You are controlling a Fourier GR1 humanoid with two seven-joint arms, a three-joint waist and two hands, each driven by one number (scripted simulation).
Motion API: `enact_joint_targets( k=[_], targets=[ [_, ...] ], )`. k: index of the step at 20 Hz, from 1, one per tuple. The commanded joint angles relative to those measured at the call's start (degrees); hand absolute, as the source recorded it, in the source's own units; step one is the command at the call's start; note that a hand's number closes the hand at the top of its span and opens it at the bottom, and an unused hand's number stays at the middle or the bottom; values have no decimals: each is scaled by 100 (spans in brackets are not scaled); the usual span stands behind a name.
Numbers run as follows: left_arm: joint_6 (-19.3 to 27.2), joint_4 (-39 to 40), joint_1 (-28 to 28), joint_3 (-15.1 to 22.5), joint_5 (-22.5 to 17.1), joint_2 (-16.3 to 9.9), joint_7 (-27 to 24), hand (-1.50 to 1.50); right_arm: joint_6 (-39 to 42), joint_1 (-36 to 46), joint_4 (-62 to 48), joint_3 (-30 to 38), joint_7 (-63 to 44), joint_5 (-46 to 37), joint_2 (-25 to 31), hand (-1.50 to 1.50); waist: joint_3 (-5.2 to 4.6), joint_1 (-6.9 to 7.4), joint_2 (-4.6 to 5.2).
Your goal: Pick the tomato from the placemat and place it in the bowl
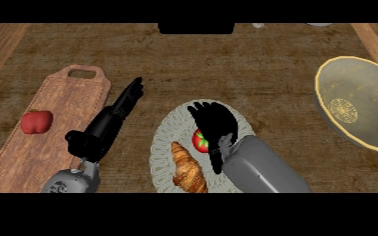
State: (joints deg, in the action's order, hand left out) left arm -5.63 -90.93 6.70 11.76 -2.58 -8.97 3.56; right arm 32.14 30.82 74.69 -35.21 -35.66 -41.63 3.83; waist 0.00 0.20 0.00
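The tomato (199,141) is lying on the round pale placemat (164,145) near the lower middle of the wooden counter (221,65), and only its left part is showing, because the right hand (214,126) is hovering directly over it. That hand is pointing away from the robot with its fingers (201,109) spread apart and fairly straight, and its thumb (215,161) is hanging down along the tomato's right side; whether any finger is actually touching the tomato cannot be told. A croissant (188,170) is sharing the placemat, lying just below and to the left of the tomato, close to it. The bowl (348,102), greyish with a yellow rim, is sitting well apart at the right edge of the view, and part of it is running out of sight. The left hand (111,120) is resting open to the left of the placemat, fingers straight and held together, angled up and to the right. Beside it, a long wooden cutting board (63,105) with a handle hole is lying along the left side of the counter, and a red bell pepper (36,121) is sitting on it.
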Motion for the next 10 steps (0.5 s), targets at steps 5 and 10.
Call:
enact_joint_targets(
  k=[5,10],
  targets=[
    [-209,154,447,-190,-49,67,293,0,-1194,349,-1033,-102,1075,-620,-368,150,2,38,16],
    [-329,163,173,-413,49,47,-1,0,-585,-442,134,-20,912,-1000,-345,150,0,-23,-6]
  ],
)
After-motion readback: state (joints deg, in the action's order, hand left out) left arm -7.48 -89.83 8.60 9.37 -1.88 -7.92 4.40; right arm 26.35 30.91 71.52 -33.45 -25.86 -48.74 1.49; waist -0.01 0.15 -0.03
